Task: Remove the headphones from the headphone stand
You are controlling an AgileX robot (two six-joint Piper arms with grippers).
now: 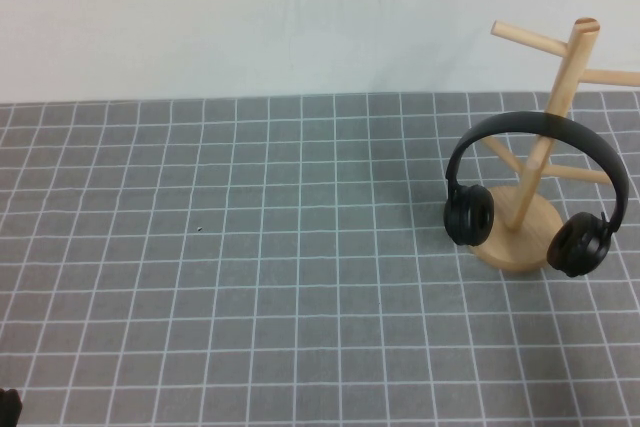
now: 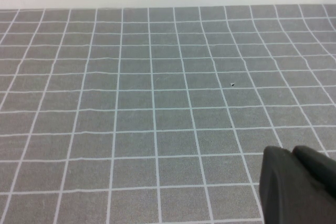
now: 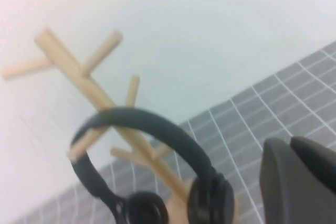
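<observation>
The matte black headphones (image 1: 468, 214) hang by their headband on a peg of the light-wood headphone stand (image 1: 566, 72) at the table's right side, with both ear cups down near the round base. The right wrist view shows the headphones (image 3: 157, 127) and the stand (image 3: 79, 72) ahead of my right gripper (image 3: 290, 142), which is shut, empty and apart from them. The right gripper is out of the high view. My left gripper (image 2: 291, 153) is shut and empty over bare mat; only a black bit of it (image 1: 8, 405) shows at the high view's bottom left corner.
A grey mat with a white grid (image 1: 300, 267) covers the table, and a white wall (image 1: 250, 17) runs behind it. A tiny dark speck (image 1: 200, 229) lies on the mat left of centre.
</observation>
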